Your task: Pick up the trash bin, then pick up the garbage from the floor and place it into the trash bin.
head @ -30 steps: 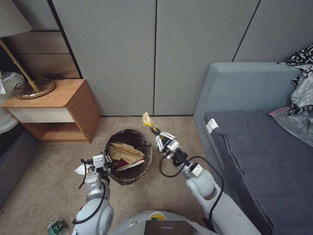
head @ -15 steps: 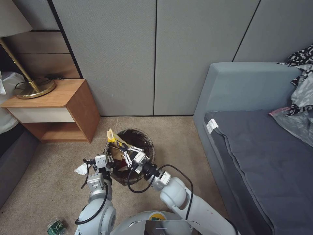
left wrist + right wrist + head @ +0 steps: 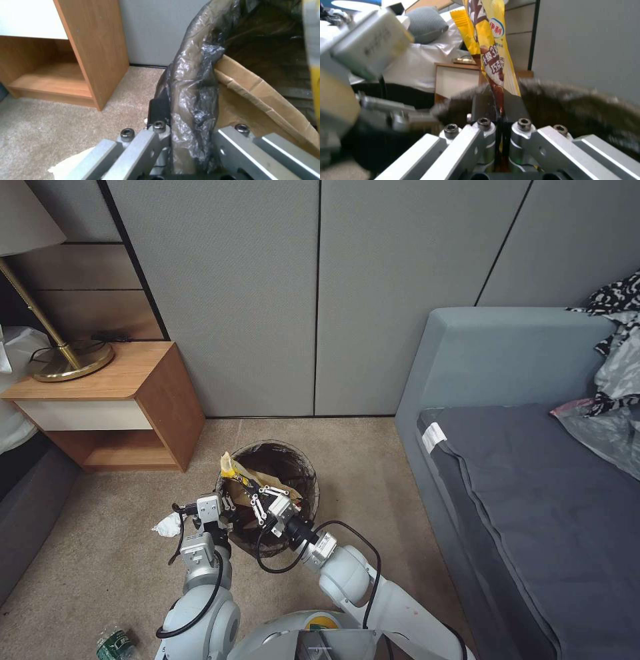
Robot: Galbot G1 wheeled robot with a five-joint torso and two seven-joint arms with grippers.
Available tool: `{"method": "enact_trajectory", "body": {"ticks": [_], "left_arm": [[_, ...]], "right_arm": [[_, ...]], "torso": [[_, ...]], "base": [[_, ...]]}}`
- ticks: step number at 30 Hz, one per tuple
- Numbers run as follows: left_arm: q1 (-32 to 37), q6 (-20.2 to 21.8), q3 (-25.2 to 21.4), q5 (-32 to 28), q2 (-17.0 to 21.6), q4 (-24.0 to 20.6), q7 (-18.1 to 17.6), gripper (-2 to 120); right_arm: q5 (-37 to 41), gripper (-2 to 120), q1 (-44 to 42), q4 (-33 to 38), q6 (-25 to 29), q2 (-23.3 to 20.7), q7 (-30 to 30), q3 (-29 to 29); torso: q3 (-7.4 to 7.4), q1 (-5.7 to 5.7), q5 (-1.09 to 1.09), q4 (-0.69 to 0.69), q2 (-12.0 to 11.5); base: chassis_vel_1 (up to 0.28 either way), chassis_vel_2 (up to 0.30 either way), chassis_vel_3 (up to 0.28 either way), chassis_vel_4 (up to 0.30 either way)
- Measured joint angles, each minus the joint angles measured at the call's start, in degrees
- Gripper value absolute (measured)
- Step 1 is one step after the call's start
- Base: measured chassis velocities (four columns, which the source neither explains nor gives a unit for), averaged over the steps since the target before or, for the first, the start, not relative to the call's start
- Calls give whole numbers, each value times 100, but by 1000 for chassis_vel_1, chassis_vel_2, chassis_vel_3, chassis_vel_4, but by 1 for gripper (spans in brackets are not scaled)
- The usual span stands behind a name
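The trash bin (image 3: 303, 481), lined with a dark bag (image 3: 193, 85), is tilted above the carpet with my left gripper (image 3: 225, 508) shut on its near left rim (image 3: 190, 132). Inside lies garbage: a tan crumpled paper bag (image 3: 256, 100). My right gripper (image 3: 245, 485) is over the bin's mouth, shut (image 3: 500, 122) on a yellow snack packet (image 3: 229, 467) that sticks up past the rim (image 3: 493, 47). A white tissue (image 3: 167, 525) lies on the floor left of the bin. A small green bottle (image 3: 113, 643) lies near the lower left corner of the head view.
A wooden nightstand (image 3: 120, 400) with a brass lamp base (image 3: 70, 361) stands to the left against the grey wall. A grey sofa (image 3: 527, 493) runs along the right. Open carpet lies between bin and sofa.
My right gripper has swung left with the yellow packet, from right of the bin to over its mouth, then dipped slightly. My left gripper keeps its hold on the rim.
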Motion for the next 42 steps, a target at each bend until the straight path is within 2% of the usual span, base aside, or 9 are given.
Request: {"method": "enact_trajectory", "body": {"ticks": [9,11,17,19,22,24,31,35,42], "left_arm": [[7,0,-29,-35,13,-35,-8,0],[-3,2,-28,-39,16,-37,-8,0],[-9,4,-29,-40,18,-37,-9,0],[-12,10,-29,-46,21,-39,-9,0],[-11,14,-29,-53,24,-39,-9,0],[-7,18,-29,-57,27,-39,-9,0],[21,48,-48,-67,48,-63,-12,0],[30,55,-53,-69,49,-71,-13,0],[14,53,-70,-72,24,-50,-14,0]], "right_arm": [[-85,-1,-110,-127,31,-23,14,123],[-115,15,-151,-145,48,-43,29,151],[-127,21,-170,-150,59,-49,32,162],[-141,41,-195,-160,78,-59,32,176],[-151,47,-203,-167,90,-68,33,182],[-158,60,-203,-169,100,-76,33,186],[-164,88,-179,-127,103,-118,37,198],[-175,98,-195,-121,106,-104,37,200],[-198,100,-177,-26,116,-93,37,280]], "torso": [[0,0,1,0,0],[0,0,0,0,0],[0,0,0,0,0],[0,0,0,0,0],[0,0,0,0,0],[0,0,0,0,0],[0,0,0,0,0],[0,0,0,0,0],[0,0,0,0,0]], "base": [[0,0,0,0],[0,0,0,0],[0,0,0,0],[0,0,0,0],[0,0,0,0],[0,0,0,0],[0,0,0,0],[0,0,0,0],[0,0,0,0]]}}
